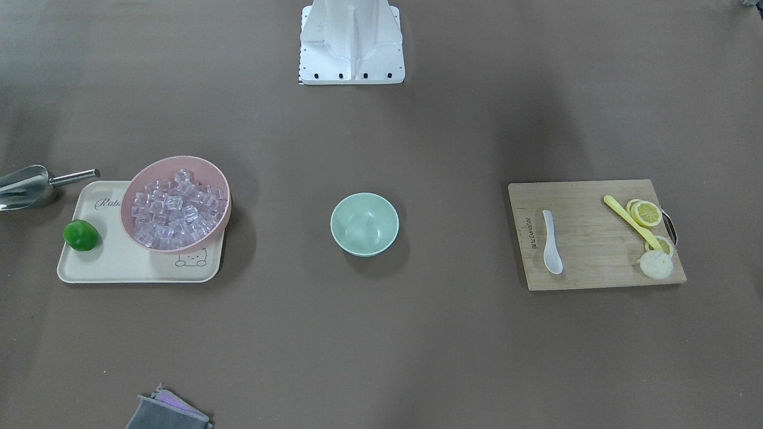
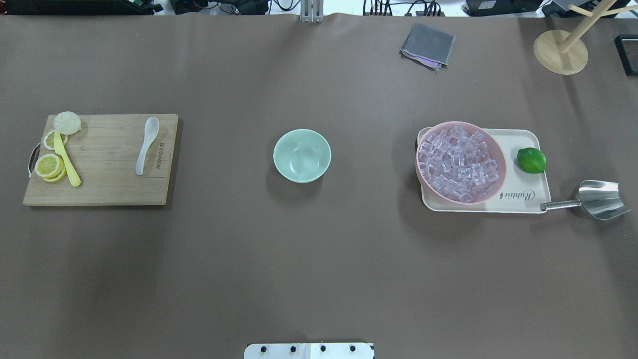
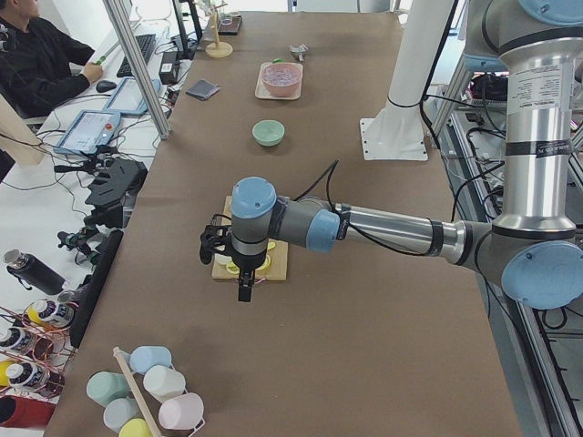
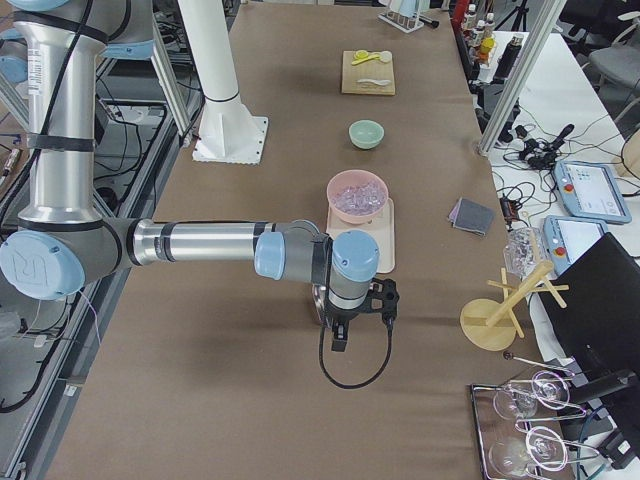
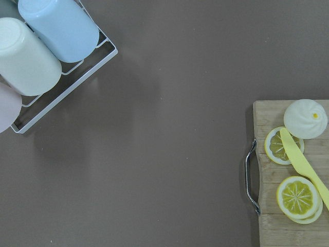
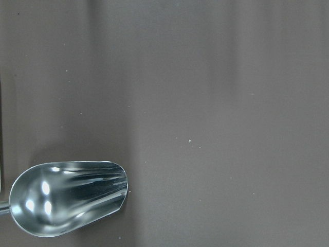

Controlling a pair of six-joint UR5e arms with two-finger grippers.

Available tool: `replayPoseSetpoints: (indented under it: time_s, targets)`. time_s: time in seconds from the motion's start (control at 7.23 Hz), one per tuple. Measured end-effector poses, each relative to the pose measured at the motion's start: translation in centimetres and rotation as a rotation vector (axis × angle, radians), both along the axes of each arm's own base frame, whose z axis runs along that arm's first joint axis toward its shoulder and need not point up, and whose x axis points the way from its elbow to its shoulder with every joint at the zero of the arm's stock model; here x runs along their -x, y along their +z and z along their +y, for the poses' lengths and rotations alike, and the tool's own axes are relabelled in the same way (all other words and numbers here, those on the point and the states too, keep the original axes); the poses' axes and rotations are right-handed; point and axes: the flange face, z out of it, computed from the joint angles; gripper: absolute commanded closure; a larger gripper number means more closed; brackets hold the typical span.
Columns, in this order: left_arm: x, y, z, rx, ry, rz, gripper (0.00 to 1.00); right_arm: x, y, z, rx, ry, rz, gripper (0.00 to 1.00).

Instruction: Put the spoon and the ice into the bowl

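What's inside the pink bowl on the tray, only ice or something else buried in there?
Only clear ice cubes show in the pink bowl, heaped up against its wall. The heap covers the bowl's bottom, so whatever might lie beneath the cubes cannot be seen.

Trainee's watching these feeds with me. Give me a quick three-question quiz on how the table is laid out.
1. True or false: the mint-green bowl is empty.
2. The white spoon lies on: A) a plate B) the cutting board C) a saucer.
3. Fill in: the ice is piled in the ___ bowl.
Key: 1 true; 2 B; 3 pink, the pink bowl on the tray.
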Motion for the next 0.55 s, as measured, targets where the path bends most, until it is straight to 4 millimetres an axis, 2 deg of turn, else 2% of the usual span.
replayPoseSetpoints:
  time_s: [0.55]
  targets:
    - [-0.2, 0.65, -0.79, 0.009, 0.003, -0.002, 0.02, -0.01, -0.29, -0.25, -0.006, 0.0, 0.0, 0.0]
